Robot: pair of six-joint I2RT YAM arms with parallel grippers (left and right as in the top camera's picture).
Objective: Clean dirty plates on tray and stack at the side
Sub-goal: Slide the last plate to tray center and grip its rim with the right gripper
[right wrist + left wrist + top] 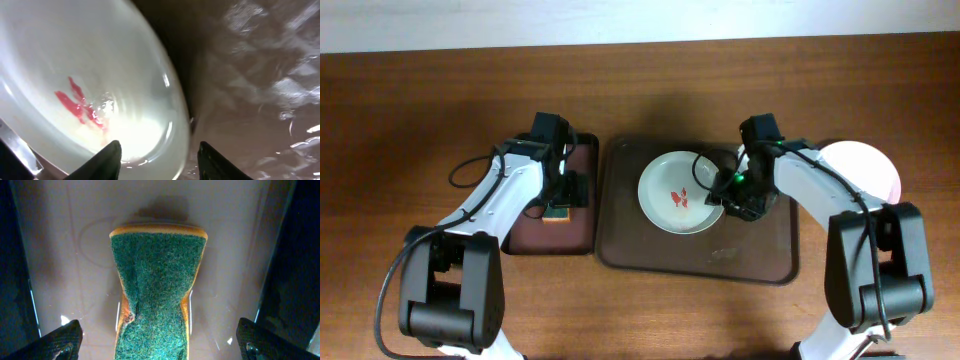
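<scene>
1. The left hand (560, 200) hangs released above the green-faced yellow sponge (157, 280) on the narrow dark tray (582, 235), and the sponge's long axis runs between the fingers.
2. The red-smeared round white plate (665, 205) lies on the large brown tray (700, 255), well apart from that hand.
3. The right hand (157, 160), much nearer and unclenched, straddles the plate's right rim.

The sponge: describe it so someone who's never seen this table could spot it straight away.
Left of the large brown tray sits a smaller, narrower dark tray. The sponge lies on it beneath the left arm: a green scouring top over yellow-orange foam, unlike the round white plates to its right.
</scene>
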